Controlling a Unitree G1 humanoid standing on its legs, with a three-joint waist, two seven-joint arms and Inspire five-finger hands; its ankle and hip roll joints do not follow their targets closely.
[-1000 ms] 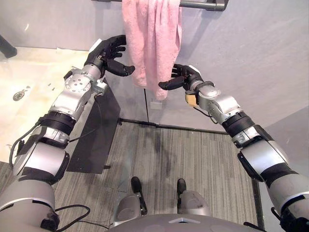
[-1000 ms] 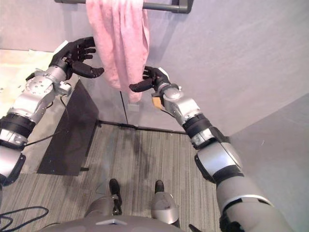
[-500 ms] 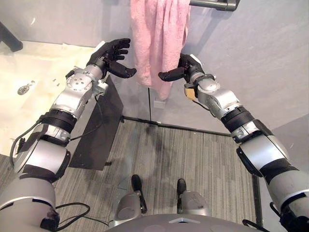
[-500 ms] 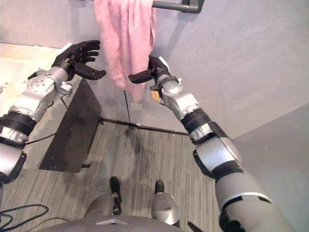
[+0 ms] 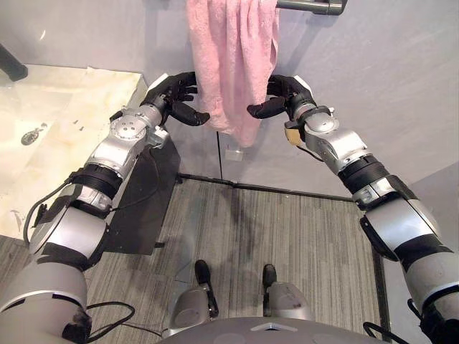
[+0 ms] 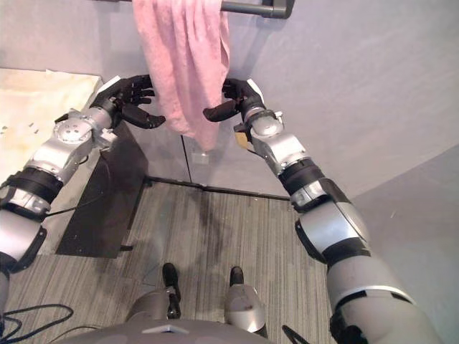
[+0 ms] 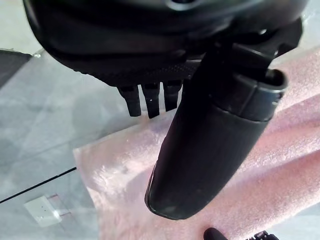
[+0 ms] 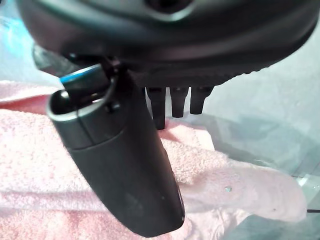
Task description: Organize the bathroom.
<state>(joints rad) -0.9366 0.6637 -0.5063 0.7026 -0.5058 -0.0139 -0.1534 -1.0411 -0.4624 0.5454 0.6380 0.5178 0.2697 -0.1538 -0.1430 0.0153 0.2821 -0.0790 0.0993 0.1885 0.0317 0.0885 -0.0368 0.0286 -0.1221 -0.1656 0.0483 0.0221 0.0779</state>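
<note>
A pink towel [image 5: 233, 64] hangs in folds from a grey rail [image 5: 315, 7] on the wall. My left hand [image 5: 172, 92] is at the towel's left edge, its fingers straight and its thumb stretched in front of the cloth. My right hand [image 5: 287, 92] mirrors it at the right edge, thumb across the front of the towel. In the left wrist view the thumb [image 7: 210, 150] stands over the towel [image 7: 115, 200] with a gap to the fingers. The right wrist view shows its thumb [image 8: 125, 170] over the towel [image 8: 30, 165] in the same way.
A pale stone counter [image 5: 72, 107] with a drain [image 5: 29, 136] lies at the left. A dark panel [image 5: 143, 208] stands below it. The grey wall carries a small white plate [image 5: 231, 154] under the towel. Striped grey floor [image 5: 301, 229] spreads below.
My left hand has moved down and my right hand up beside the towel; their thumbs now overlap its edges. The view has shifted slightly.
</note>
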